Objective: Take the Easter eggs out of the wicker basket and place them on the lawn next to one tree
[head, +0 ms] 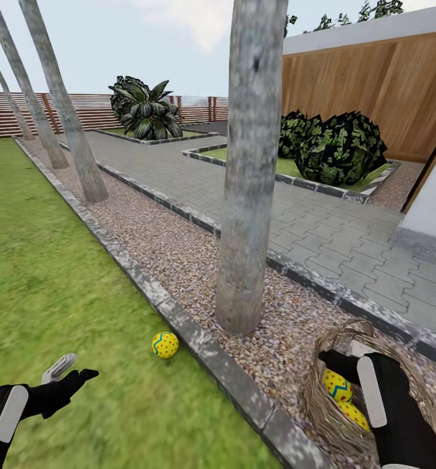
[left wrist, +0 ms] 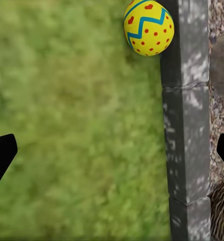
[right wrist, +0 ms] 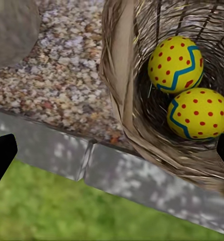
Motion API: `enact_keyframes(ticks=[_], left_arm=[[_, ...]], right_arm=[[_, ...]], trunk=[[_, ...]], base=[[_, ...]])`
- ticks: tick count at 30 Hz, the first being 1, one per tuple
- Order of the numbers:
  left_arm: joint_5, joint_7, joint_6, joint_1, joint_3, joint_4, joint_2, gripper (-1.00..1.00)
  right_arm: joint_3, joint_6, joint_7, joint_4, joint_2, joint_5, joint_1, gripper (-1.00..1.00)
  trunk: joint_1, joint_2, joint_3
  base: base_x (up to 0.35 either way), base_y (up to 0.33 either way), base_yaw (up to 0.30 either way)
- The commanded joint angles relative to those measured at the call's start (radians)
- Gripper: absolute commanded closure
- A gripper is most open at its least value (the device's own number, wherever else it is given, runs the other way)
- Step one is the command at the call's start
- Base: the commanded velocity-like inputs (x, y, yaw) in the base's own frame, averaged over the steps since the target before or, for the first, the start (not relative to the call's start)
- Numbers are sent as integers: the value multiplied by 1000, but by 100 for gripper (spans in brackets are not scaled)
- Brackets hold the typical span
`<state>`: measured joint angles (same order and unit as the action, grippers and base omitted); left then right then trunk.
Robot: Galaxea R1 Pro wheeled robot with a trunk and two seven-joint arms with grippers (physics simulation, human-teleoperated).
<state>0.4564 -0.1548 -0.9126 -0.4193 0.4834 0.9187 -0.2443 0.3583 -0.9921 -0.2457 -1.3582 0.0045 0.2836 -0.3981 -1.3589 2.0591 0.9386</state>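
One Easter egg (head: pixel 164 345) lies on the lawn (head: pixel 55 286), just beside the grey stone kerb (head: pixel 205 345) and near the foot of the closest tree (head: pixel 249 169), whose mottled grey trunk stands in the pebble gravel strip (head: pixel 179 254) on the other side of the kerb. In the left wrist view the same egg (left wrist: pixel 148 27) rests on the grass right against the kerb (left wrist: pixel 185 120).

The wicker basket (head: pixel 328 404) stands on the gravel, close to the kerb and not on the grass. Two Easter eggs are inside it, one (head: pixel 337 384) just beside the other (head: pixel 353 414); in the right wrist view they touch each other at the bottom of the basket (right wrist: pixel 127 95), one (right wrist: pixel 175 64) and the second (right wrist: pixel 199 114).

The left claw (head: pixel 71 368) hangs low over the lawn, a little apart from the egg on the grass. Its fingers are spread wide and nothing is between them. The right claw (head: pixel 364 374) is over the basket, above the two eggs. In the right wrist view its dark fingertips (right wrist: pixel 1 158) stand far apart at the two sides, so it is open too and holds nothing.

Beyond the gravel there is grey paving (head: pixel 296 215), dark shrubs (head: pixel 338 146) and a brown wooden fence (head: pixel 374 91).
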Motion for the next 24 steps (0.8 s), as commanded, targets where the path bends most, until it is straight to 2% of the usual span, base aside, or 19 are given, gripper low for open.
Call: enact_keyframes(ticks=[1, 6, 15, 21, 24], left_arm=[[-8, -9, -5, -1, 3, 0, 0, -100], [-8, -8, -5, -1, 3, 0, 1, -100], [-8, -8, -5, -1, 3, -1, 2, -100], [-8, -8, -4, 0, 3, -2, 2, -100], [-8, -8, -4, 0, 3, -3, 2, -100]], right_arm=[[2, -2, -9, -1, -2, 11, -1, -100], [13, -2, -9, -1, -16, 11, -1, -100], [27, 0, -3, -1, -64, 11, -1, -100], [27, 0, -4, 0, -123, 12, -1, -100], [26, 0, -4, 4, -137, 12, -3, -100]], trunk=[[0, 0, 1], [0, 0, 1], [0, 0, 1], [0, 0, 1], [0, 0, 1]], base=[[0, 0, 0], [0, 0, 0], [0, 0, 0], [0, 0, 0], [0, 0, 0]])
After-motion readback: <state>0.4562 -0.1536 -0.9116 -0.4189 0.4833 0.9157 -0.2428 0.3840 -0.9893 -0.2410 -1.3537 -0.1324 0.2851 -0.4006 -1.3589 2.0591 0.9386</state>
